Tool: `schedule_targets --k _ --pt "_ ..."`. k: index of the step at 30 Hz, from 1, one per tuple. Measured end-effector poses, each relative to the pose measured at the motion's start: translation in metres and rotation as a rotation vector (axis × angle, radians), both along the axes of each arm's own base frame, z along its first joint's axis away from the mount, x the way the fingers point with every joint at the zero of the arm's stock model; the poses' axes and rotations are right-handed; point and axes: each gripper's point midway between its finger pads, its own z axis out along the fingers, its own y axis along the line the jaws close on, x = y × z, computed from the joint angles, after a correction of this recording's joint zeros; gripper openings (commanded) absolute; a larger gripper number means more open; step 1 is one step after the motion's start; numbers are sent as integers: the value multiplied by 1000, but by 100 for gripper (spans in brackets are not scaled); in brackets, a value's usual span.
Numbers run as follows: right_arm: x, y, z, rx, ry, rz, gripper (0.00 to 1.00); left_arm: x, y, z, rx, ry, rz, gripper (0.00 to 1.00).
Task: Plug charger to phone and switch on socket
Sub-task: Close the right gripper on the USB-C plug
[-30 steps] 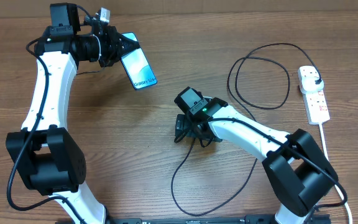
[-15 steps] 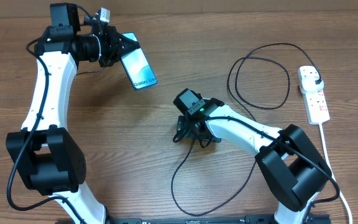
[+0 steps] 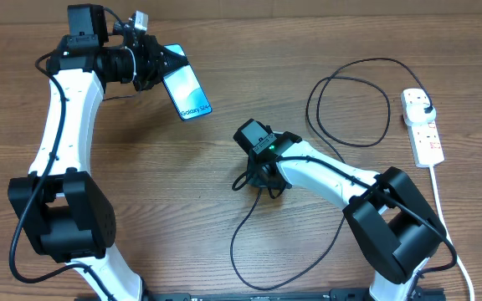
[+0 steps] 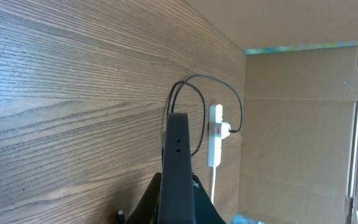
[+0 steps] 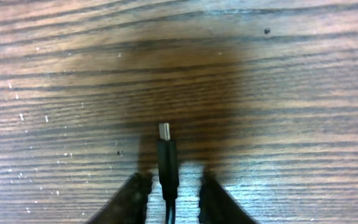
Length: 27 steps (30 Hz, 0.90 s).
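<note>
The left claw (image 3: 164, 68) is clamped on the upper end of the slim smartphone with the light blue-teal screen and dark edges (image 3: 187, 92). It holds the phone at a slant near the far left of the brown wood-grain worktop (image 3: 224, 33), with the "Galaxy" text towards the free lower end. In the left wrist view the phone shows edge-on as a dark slab.

The right claw (image 5: 174, 182) points down at the middle of the worktop, its jaws set narrowly apart. The small metal-tipped connector of the long thin black charger cable (image 5: 166, 163) lies between the two dark fingers (image 5: 135, 198). A sliver of wood shows on each side of the connector, so the jaws straddle it without gripping it.

From there the cable curves towards the near edge, then back into a loose loop right of centre. Its black plug (image 3: 426, 104) sits in a white charger block on the narrow white power strip with red-marked switches (image 3: 428, 142), which lies along the right side of the worktop.
</note>
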Motion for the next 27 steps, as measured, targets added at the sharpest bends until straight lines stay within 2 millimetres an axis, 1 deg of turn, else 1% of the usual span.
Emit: schedule_targets --k 4,8,16,21,27 --pt "2 1 0 6 -7 -3 18 0 0 0 0 1 0 4" --pt "2 2 0 8 -8 -2 11 0 0 0 0 1 0 4" --pt "2 2 0 9 -9 -2 8 0 0 0 0 1 0 4" --pt "3 2 1 11 -11 -2 4 0 0 0 0 1 0 4" --pt "3 2 1 11 -11 -1 4 0 0 0 0 1 0 4"
